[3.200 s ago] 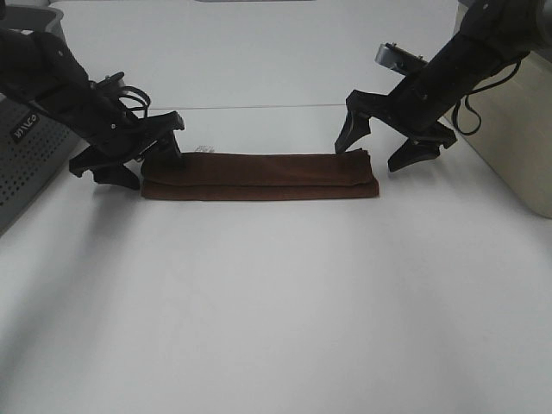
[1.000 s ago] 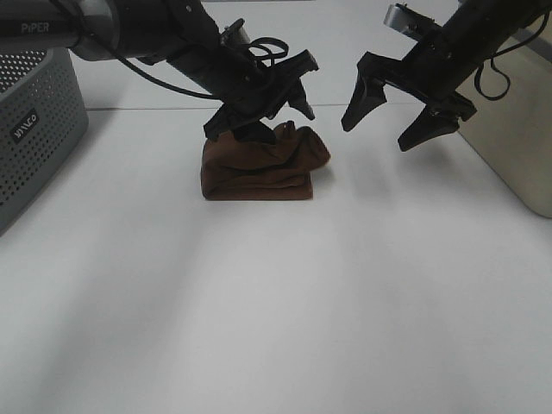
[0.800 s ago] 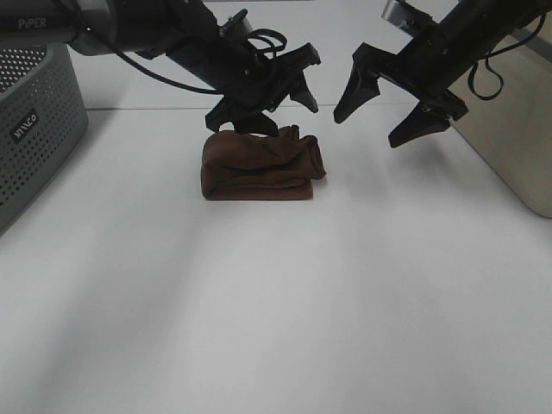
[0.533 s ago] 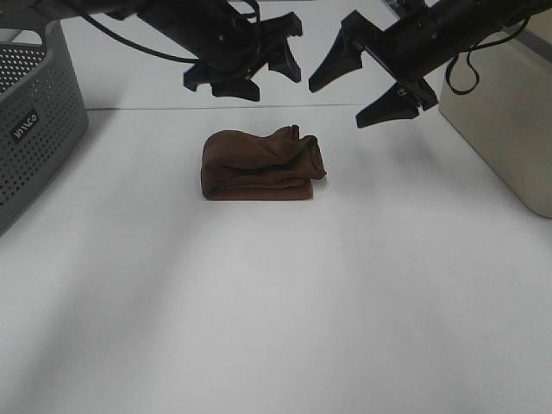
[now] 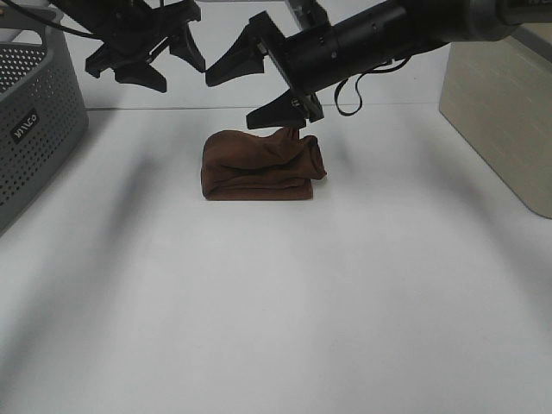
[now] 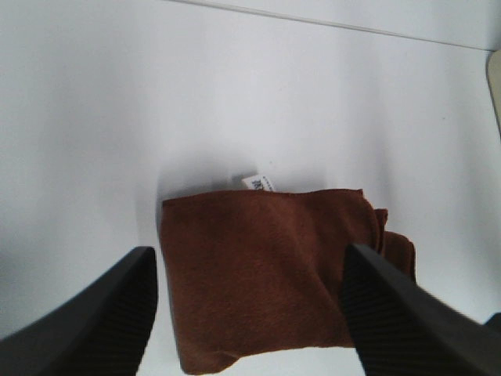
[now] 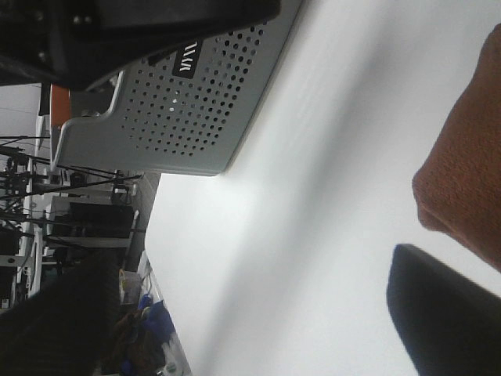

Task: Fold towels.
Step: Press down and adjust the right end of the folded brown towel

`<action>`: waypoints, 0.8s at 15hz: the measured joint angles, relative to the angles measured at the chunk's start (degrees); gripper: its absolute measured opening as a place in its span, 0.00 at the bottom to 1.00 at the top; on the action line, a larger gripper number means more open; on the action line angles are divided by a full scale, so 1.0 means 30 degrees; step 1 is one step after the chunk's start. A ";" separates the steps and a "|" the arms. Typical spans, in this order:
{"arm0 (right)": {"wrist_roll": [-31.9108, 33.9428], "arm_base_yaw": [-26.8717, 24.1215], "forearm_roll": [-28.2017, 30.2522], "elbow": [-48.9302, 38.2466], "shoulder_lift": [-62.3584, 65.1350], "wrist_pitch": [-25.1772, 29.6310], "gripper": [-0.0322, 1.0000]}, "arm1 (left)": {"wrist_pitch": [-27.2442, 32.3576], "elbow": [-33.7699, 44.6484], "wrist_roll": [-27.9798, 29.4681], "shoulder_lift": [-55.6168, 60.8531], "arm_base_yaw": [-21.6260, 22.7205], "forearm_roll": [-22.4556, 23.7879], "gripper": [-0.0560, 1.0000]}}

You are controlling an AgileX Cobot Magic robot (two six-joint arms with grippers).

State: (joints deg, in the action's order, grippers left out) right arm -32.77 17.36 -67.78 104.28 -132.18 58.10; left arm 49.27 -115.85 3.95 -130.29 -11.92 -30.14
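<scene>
Grey basket (image 5: 34, 129) left of towel (image 5: 259, 166)

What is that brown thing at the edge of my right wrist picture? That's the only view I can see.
Observer: That's the towel, folded into a small thick bundle on the white table.
Operator: Is the other arm holding it?
Observer: No. The left gripper is open, up in the air off to the bundle's left, and touches nothing.
Operator: Does the towel have a tag?
Observer: Yes. The left wrist view shows a small white tag poking out from under one edge.
</scene>
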 joint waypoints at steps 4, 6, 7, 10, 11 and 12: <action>0.1833 -0.0458 0.0363 0.1986 -0.2865 -0.0038 0.87 | 0.1108 0.0000 0.0019 0.0000 0.0286 0.0420 0.66; 0.3075 -0.1050 0.2406 0.1986 -0.2941 -0.0038 0.87 | 0.1108 0.0000 0.0076 0.0000 0.0286 0.0439 0.66; 0.3762 -0.1356 0.3533 0.1986 -0.2941 -0.0038 0.86 | 0.1108 0.0000 0.0076 0.0000 0.0286 0.0458 0.66; 0.5042 -0.1795 0.5195 0.2139 -0.2941 0.0267 0.86 | 0.1089 0.0000 0.0076 0.0000 0.0286 0.0458 0.66; 0.5195 -0.1853 0.5329 0.2139 -0.2941 0.0420 0.86 | 0.1089 0.0000 0.0076 0.0000 0.0286 0.0458 0.66; 0.5386 -0.1967 0.5577 0.2139 -0.2941 0.0497 0.86 | 0.1089 0.0000 0.0076 0.0000 0.0286 0.0458 0.66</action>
State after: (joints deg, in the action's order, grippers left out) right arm -16.62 11.46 -51.05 110.70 -141.00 59.59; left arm 52.54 -115.85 4.18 -130.29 -11.06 -28.76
